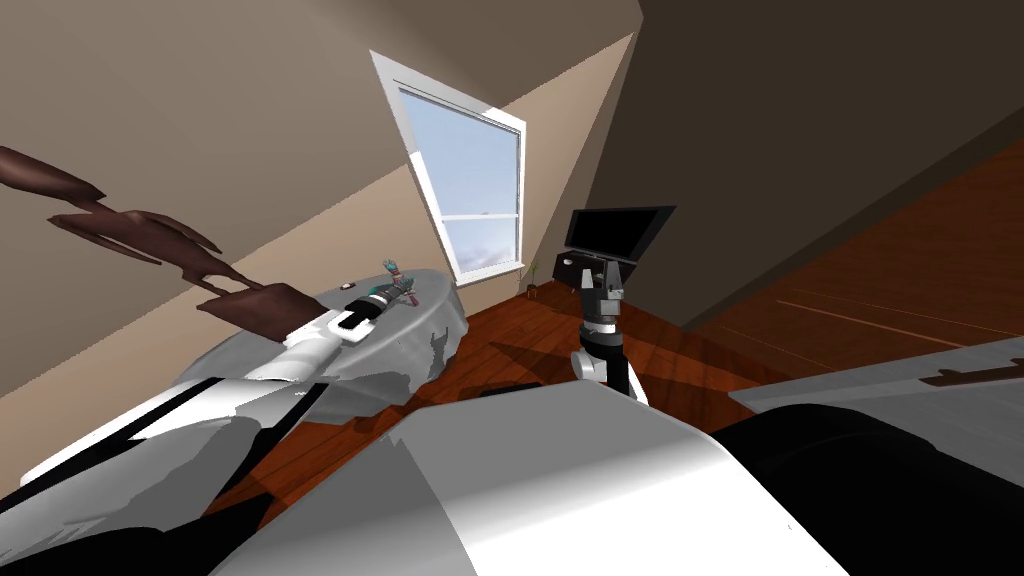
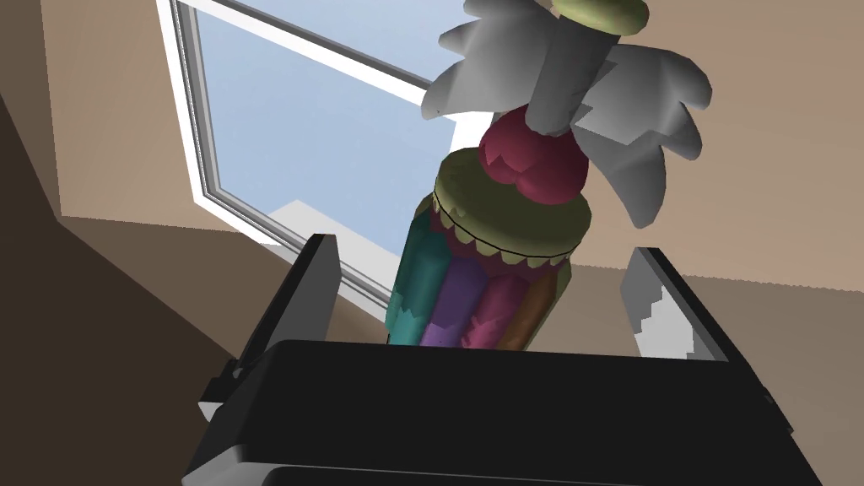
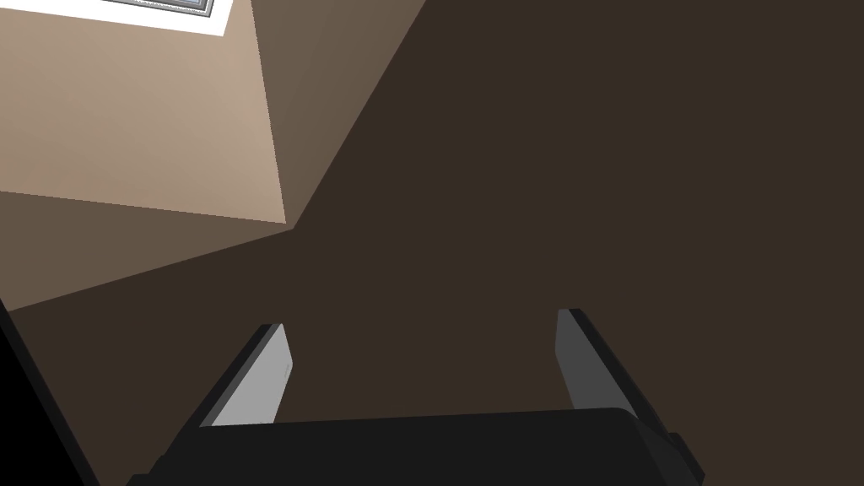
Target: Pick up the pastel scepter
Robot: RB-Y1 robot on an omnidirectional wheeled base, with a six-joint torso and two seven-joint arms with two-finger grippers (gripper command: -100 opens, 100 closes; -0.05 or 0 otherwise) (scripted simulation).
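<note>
Left wrist view is showing the left gripper (image 2: 485, 247) standing wide. Its two thin, blade-like fingers (image 2: 305, 291) are flanking the pastel scepter (image 2: 485, 287), with a gap showing on each side, so neither blade is pressing it. The scepter is rising from just above the gripper's dark, boxy body. Nearest is a faceted barrel with lengthwise panels of teal, purple, magenta and orange. An olive cap with a scalloped rim is sitting over that, followed by a lumpy dark red knob. Beyond the knob, a plain grey stem is running on, with grey leaf-shaped lobes fanning out on both sides.

In the head view, the left arm is reaching out over a round table (image 1: 430, 330) draped in a smooth grey cloth that is hanging in soft folds. The scepter is showing small at the table's far part, right at the tip of that gripper.

To the right, the right gripper (image 1: 607, 283) is pointing upward above a glossy reddish-brown wooden floor (image 1: 560, 335). In its own wrist view its fingers (image 3: 261, 380) are spread well apart.

Farther off, a flat dark screen (image 1: 620, 232) is sitting on a low dark stand (image 1: 575, 268) near the room's corner. A small potted plant (image 1: 532, 283) is standing beside it, under a white-framed window (image 1: 470, 190) set in a beige wall.
</note>
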